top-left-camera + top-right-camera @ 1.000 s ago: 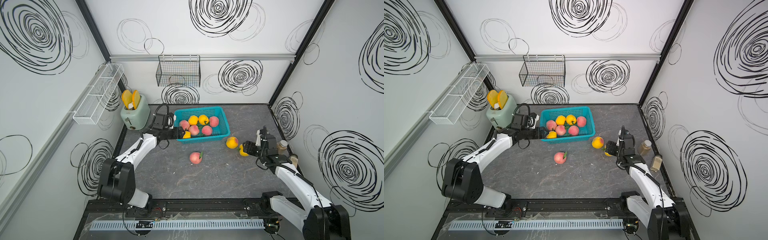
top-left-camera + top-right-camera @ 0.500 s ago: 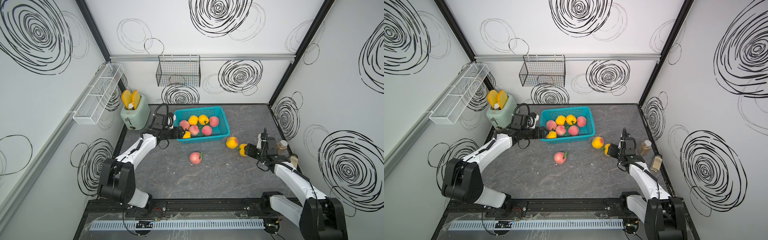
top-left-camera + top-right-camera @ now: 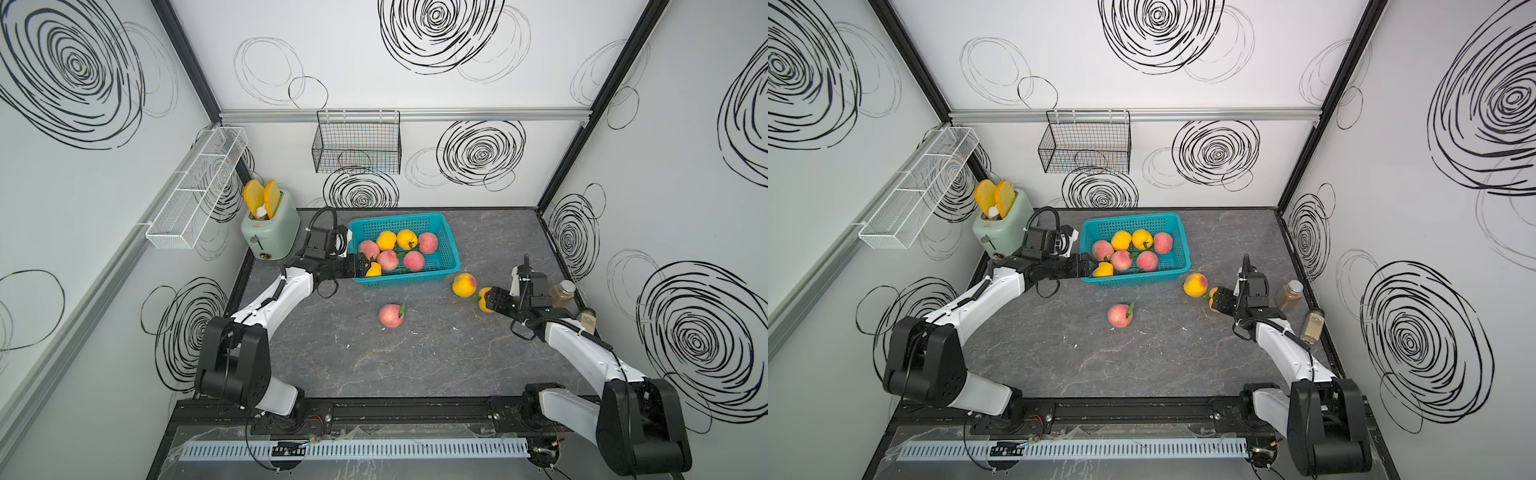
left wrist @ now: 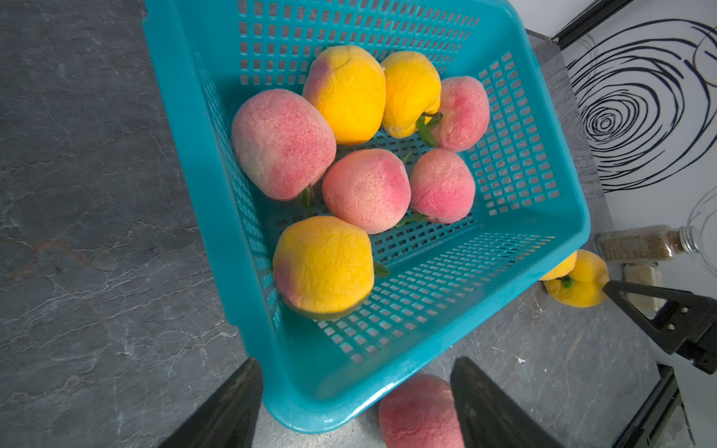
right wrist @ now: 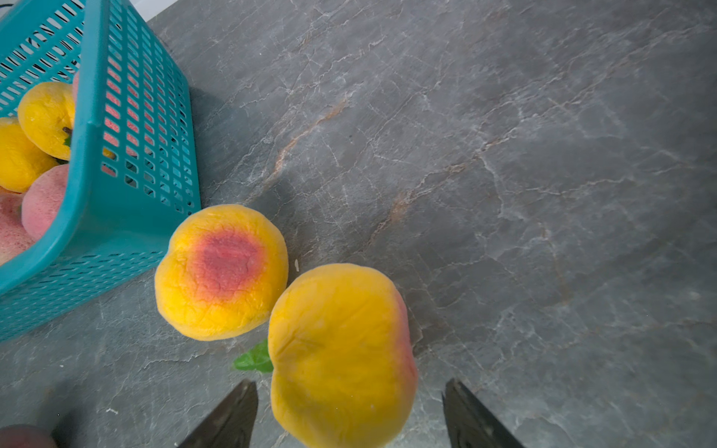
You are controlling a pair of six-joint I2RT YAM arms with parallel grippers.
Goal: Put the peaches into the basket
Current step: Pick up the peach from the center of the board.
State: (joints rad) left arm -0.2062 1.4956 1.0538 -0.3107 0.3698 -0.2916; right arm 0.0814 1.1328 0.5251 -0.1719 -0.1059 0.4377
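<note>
Grey marble-look bench [image 3: 415, 365], swirl-print walls [image 3: 374, 104], seven round toy peaches [image 4: 366, 190] in the teal-blue lattice plastic basket [image 3: 395, 222].
Four pink, three yellow in there. My left jaws hover wide and empty over its near left corner. Right jaws straddle a yellow peach [image 5: 341, 349] just right of the basket; I can't tell if they're pinching it. Blushed yellow peach [image 3: 464, 284] lies just beside that one, pink peach [image 3: 390, 316] sits alone mid-bench.

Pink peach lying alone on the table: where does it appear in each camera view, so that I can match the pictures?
Both top views: the pink peach lies on the bare table, between the basket and the arm bases.
Left wrist: just outside the basket's corner.
Right wrist: only a pink sliver at the frame edge, probably it.
Shared landmark: the teal basket, in all four.
</note>
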